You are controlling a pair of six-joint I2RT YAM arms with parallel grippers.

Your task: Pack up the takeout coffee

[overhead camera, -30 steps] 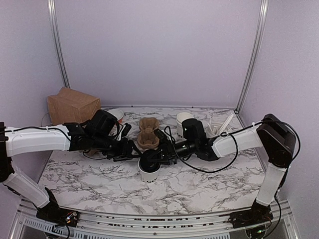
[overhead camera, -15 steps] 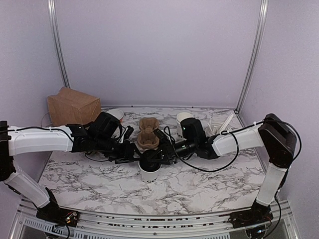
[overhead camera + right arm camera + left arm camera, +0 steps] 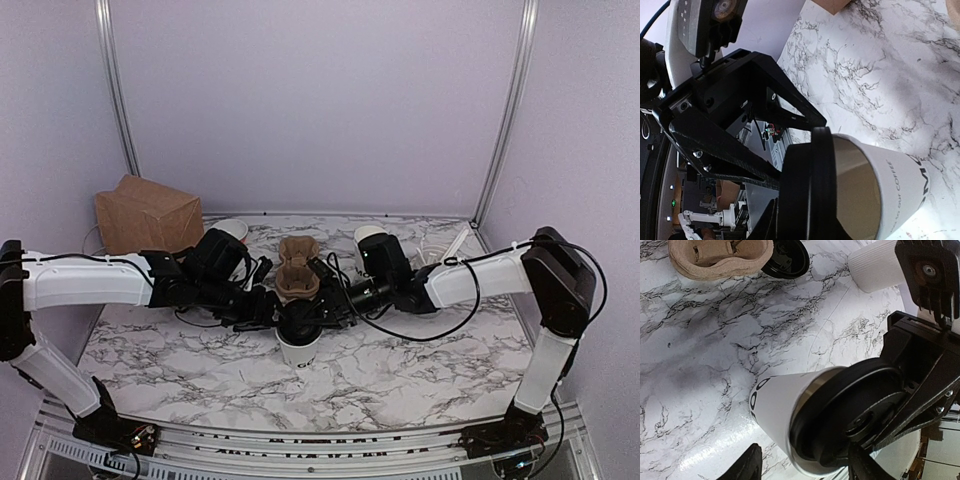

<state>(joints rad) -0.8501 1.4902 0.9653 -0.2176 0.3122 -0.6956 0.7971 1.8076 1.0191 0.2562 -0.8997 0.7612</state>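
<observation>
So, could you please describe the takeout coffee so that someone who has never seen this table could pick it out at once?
On the marble table, find the brown cardboard cup carrier near the middle. Just in front of it stands a small white paper cup. Unlike the white cups at the back, it has dark lettering on its side and a black lid.

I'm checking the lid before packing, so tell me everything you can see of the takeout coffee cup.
The takeout coffee cup is small, white paper with dark lettering on its side, standing upright on the marble table, just nearer the arms than the brown pulp carrier. Its black lid sits tilted at the rim, leaving part of the mouth showing. The right gripper appears to pinch the lid; the left gripper straddles the cup's top.
</observation>
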